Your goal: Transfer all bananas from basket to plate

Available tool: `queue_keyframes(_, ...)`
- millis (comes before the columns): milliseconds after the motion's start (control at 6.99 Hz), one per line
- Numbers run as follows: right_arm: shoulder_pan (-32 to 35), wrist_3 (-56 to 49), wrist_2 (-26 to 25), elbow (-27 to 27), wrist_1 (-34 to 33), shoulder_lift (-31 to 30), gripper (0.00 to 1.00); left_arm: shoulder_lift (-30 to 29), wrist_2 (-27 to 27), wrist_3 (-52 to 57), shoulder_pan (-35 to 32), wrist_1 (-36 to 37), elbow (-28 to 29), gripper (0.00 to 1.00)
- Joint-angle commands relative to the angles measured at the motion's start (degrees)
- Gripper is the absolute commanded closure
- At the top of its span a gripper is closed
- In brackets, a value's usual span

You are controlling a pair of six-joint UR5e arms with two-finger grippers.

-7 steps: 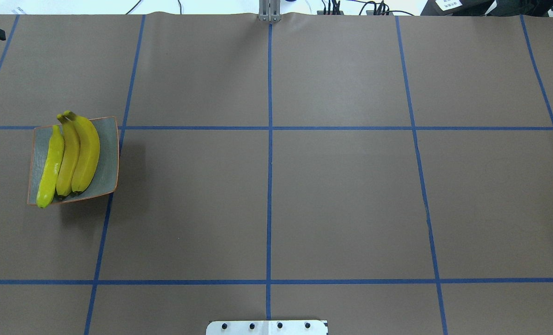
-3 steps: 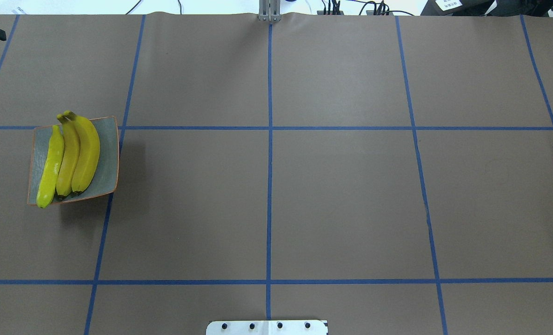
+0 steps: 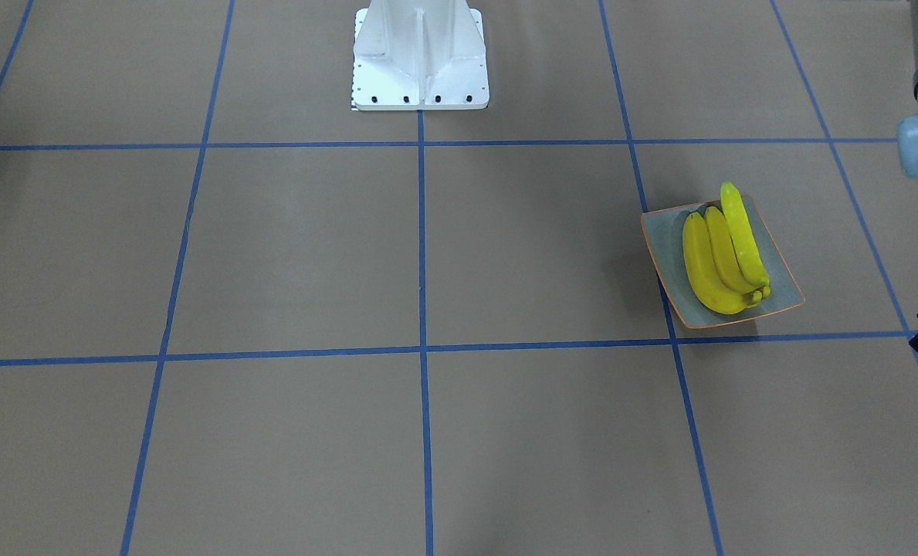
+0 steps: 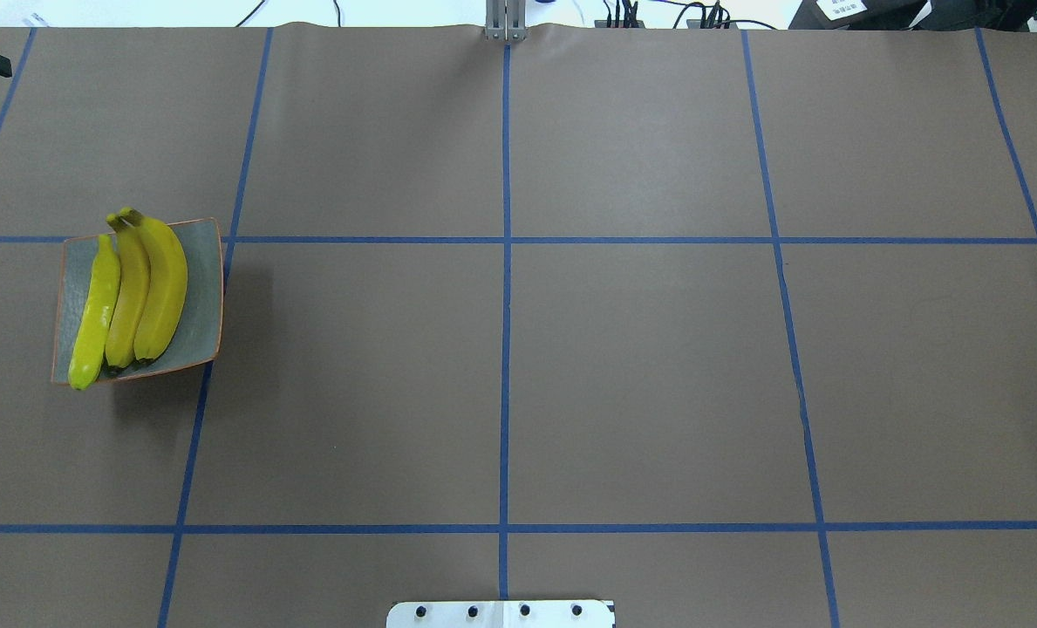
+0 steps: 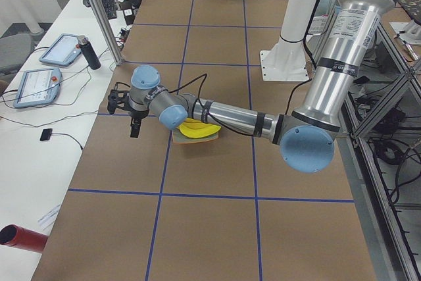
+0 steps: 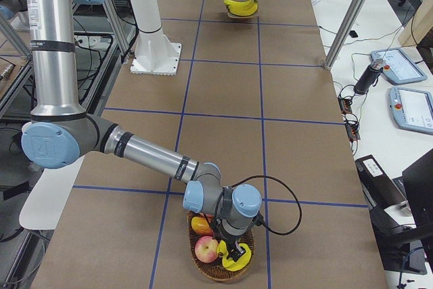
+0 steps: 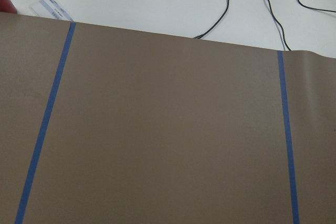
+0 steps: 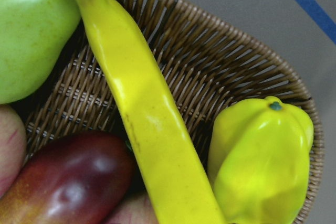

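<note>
Three bananas [image 4: 134,292] lay side by side on the plate [image 4: 206,296] at the counter's [image 4: 570,366] left end; a fourth banana [image 8: 147,124] lay in the basket [image 8: 220,45]. The right end effector [image 6: 233,254] sat low in the basket and the left end effector [image 5: 133,131] hung beside the plate. The left one was open; whether the right one was released or clenched could not be told.

The brown counter [image 4: 640,375], gridded in blue tape [image 4: 505,262], carries the plate [image 4: 204,296] near the robot's left end, a wicker basket [image 8: 210,51] opposite. A white pedestal [image 3: 420,54] stands mid-edge.

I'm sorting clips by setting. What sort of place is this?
Likely a robotics lab: an industrial arm mounted at a table gridded with blue tape, and control pendants alongside.
</note>
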Motion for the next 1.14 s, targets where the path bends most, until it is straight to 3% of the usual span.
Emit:
queue_keyframes(0,-0.09,-0.17,-0.28,-0.23,0.03,-0.07,0.23,0.0,-0.15,-0.03,0.0,0.0,0.0,0.0)
queue_keyframes(143,-0.09,-0.09,-0.28,-0.23,-0.05,-0.07,0.24,0.0,-0.15,-0.03,0.0,0.0,0.0,0.0)
queue_keyframes(572,-0.09,0.09,-0.19,-0.05,-0.32,0.45,0.95,0.0,-0.24,-0.03,0.0,0.0,-0.26,0.0)
queue_keyframes(716,-0.09,0.35,-0.1,0.38,-0.4,0.54,1.0,-0.17,-0.24,-0.03,0.0,0.0,-0.17,0.0)
queue_keyframes(1002,-0.01,0.44,0.34,1.7,-0.67,1.24,1.0,-0.17,-0.33,-0.12,0.0,0.0,-0.17,0.0)
